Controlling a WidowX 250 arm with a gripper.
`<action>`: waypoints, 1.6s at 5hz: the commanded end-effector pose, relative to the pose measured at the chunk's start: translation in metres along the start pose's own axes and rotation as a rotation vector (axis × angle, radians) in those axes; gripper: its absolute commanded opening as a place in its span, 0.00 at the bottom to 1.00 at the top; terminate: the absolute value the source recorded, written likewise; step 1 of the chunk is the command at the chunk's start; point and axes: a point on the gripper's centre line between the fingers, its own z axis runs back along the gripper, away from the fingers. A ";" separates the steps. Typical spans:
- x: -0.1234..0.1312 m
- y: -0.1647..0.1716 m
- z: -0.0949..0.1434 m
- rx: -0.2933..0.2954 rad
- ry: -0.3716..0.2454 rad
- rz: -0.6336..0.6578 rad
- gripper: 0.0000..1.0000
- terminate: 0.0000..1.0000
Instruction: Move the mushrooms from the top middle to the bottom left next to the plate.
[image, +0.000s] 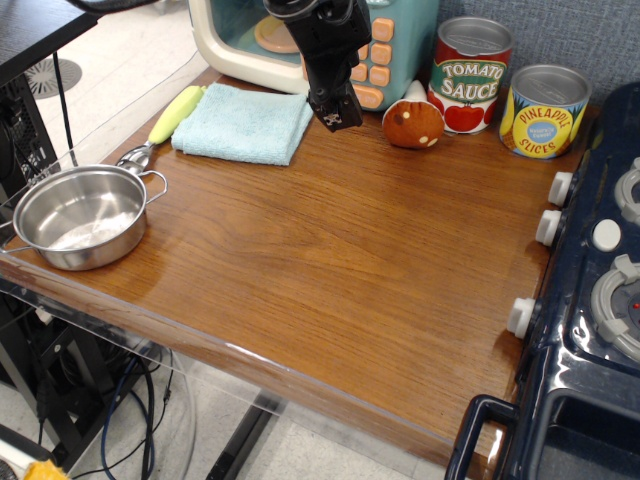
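Note:
The mushroom (413, 122) lies on its side at the top middle of the wooden table, with its brown-orange cap toward me and its whitish stem pointing back. The steel plate (40, 250), a shiny round pan with two loop handles, sits at the left edge and holds nothing. My black gripper (335, 112) hangs above the table just left of the mushroom, near the right edge of a blue cloth. It holds nothing. Its fingers overlap from this angle, so I cannot tell whether they are open or shut.
A folded light blue cloth (245, 122) lies at the back left, with a yellow-handled utensil (170, 120) beside it. A toy microwave (400, 40) stands at the back. Tomato sauce (470, 75) and pineapple (543, 110) cans stand at the back right. A toy stove (600, 300) borders the right side.

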 end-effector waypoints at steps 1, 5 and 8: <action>0.000 0.000 0.000 0.000 0.000 0.000 1.00 0.00; 0.049 0.020 -0.034 0.035 -0.051 -0.082 1.00 0.00; 0.041 0.037 -0.073 0.026 0.059 -0.063 1.00 0.00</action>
